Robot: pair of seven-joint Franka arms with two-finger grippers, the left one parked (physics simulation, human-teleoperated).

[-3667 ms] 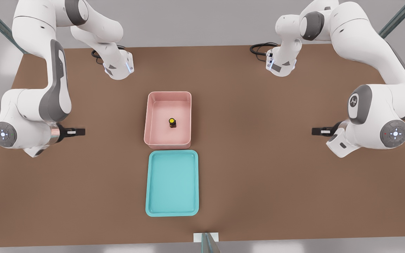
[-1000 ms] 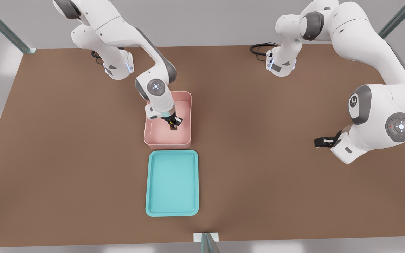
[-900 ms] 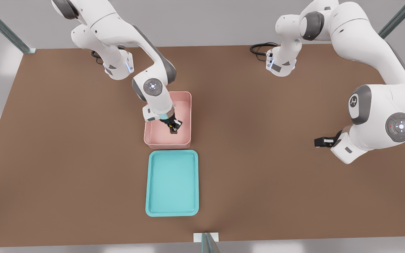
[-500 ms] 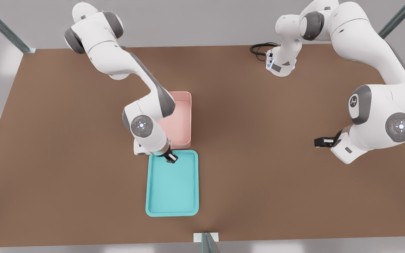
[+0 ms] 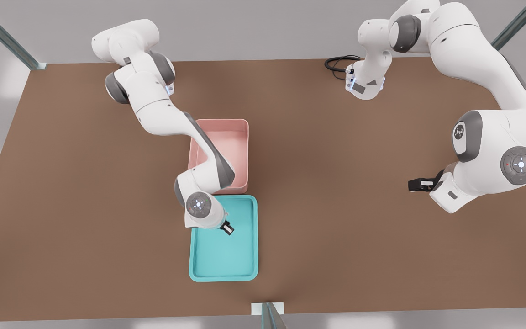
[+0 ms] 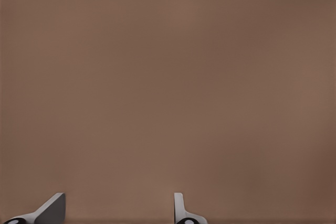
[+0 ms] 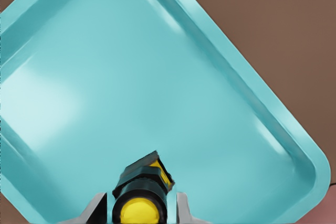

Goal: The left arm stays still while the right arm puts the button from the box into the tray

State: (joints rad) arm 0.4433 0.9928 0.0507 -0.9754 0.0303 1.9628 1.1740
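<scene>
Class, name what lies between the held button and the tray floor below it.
Nothing: in the right wrist view the claw grips the button over bare turquoise tray.

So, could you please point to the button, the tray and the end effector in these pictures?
button [image 7: 139, 209]: right wrist view, on its yellow cap.
tray [image 5: 226, 260]: front view, on its bare turquoise floor.
end effector [image 5: 228, 228]: front view, at its black tip over the tray, shut on the button.

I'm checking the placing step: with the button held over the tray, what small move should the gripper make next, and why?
Probably lower a little, then open. The gripper is shut on the button over the turquoise tray, with tray floor beneath it, and the pink box is clear of it.
</scene>
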